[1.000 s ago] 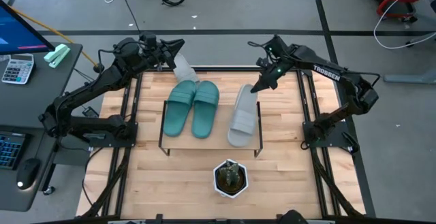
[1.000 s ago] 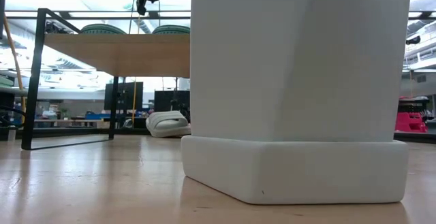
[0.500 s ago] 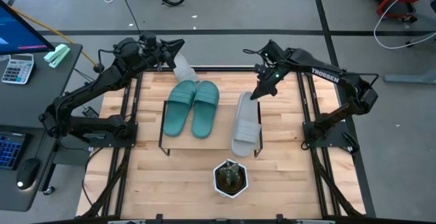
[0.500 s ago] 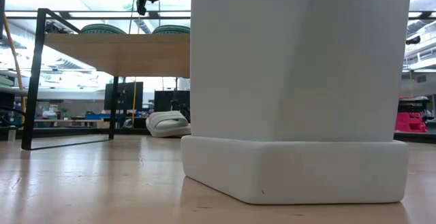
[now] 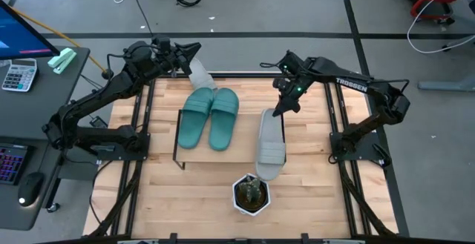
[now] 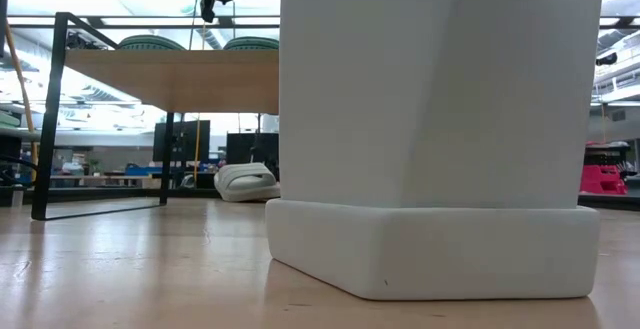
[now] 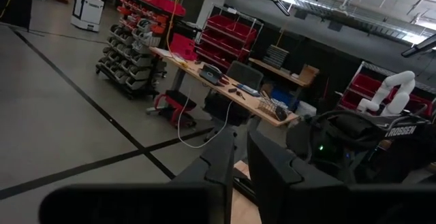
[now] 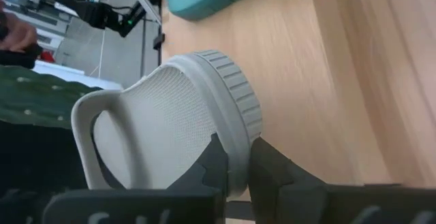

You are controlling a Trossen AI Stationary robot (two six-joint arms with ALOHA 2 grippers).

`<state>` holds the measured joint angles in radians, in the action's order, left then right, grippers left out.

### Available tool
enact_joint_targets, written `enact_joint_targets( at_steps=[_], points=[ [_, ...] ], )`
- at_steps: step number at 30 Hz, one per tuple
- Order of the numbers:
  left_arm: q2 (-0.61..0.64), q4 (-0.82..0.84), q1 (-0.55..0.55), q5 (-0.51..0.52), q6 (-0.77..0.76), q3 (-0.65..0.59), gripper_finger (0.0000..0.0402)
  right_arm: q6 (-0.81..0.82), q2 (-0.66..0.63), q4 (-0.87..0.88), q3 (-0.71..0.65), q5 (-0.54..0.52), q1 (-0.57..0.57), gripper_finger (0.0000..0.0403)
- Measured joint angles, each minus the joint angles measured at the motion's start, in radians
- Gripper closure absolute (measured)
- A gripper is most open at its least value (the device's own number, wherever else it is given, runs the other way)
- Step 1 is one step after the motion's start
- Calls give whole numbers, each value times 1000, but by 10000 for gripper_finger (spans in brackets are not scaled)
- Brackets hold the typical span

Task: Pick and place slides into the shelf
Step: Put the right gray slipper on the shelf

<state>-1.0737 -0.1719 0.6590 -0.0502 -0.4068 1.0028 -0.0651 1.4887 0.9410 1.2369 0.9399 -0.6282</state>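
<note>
Two slides (image 5: 211, 116) on shelf (image 5: 245, 129)

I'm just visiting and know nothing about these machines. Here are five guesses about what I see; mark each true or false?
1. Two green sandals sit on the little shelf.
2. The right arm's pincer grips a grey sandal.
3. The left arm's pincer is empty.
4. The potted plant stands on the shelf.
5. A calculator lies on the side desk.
1. True: the teal-green pair lies side by side on the shelf.
2. True: the right pincer pinches the rim of a grey sandal.
3. False: the left pincer holds the other grey sandal at the shelf's far edge.
4. False: the potted plant stands on the table, in front of the shelf.
5. True: the calculator lies there.
</note>
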Motion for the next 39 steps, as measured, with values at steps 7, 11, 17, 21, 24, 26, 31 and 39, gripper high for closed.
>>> enact_joint_targets(
  at_steps=[7,11,17,21,24,26,31,39],
  points=[
    [0,0,0,0,0,0,351,-14,75,17,0,-3,22,368],
    [0,0,0,0,0,0,357,-17,105,18,0,7,47,368],
    [0,1,0,0,0,0,354,-19,109,21,0,11,74,368],
    [0,1,0,0,0,0,350,-19,109,28,0,9,75,368],
    [0,1,0,0,0,0,351,-17,109,33,0,-15,75,368],
    [0,1,0,0,0,0,353,-17,109,38,0,-26,75,360],
    [0,1,0,0,0,0,355,-8,107,39,0,-37,75,336],
    [0,1,0,0,0,0,350,-15,92,38,0,-53,75,333]
  ],
)
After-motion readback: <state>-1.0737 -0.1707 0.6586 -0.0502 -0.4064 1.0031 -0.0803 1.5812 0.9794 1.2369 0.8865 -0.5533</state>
